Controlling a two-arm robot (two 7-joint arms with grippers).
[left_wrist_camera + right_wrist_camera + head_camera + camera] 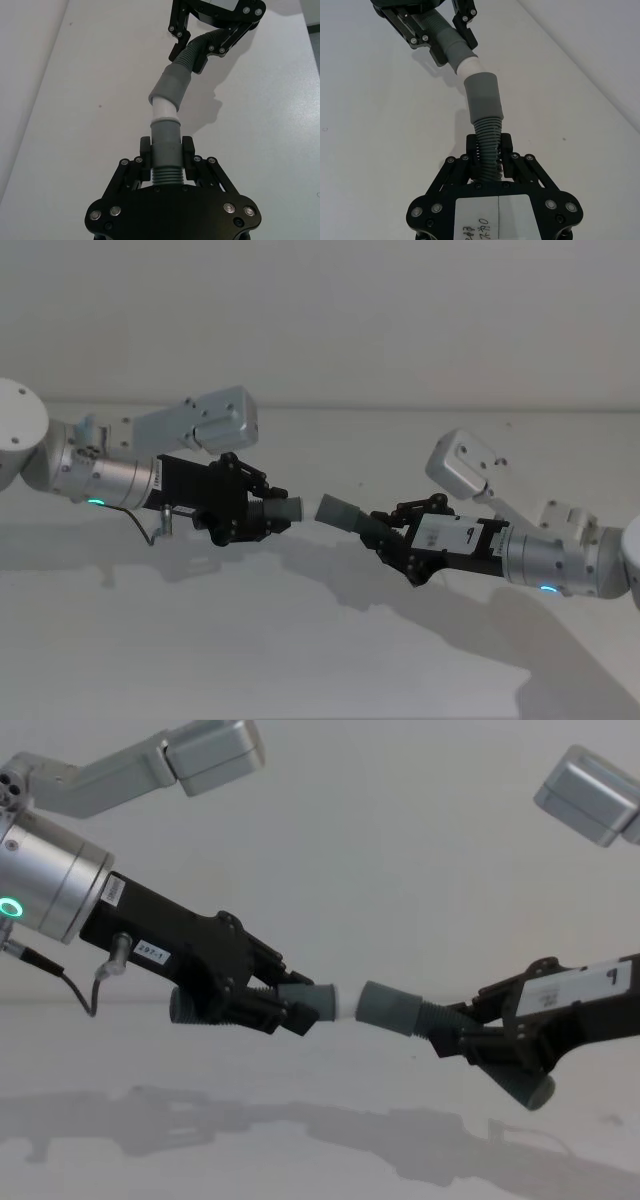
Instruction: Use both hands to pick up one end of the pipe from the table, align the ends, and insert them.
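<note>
Both grippers hold their pipe pieces in the air above the table. My left gripper is shut on the smooth collar of one dark grey piece, whose pale whitish tip points toward the other arm. My right gripper is shut on the ribbed part of the second piece, whose wider grey socket collar faces that tip. In the chest view the tip meets the mouth of the collar. The two pieces sit at a slight angle to each other. How far the tip is inside cannot be told.
The white table runs back to a plain pale wall. The arms' shadows fall on the surface below them.
</note>
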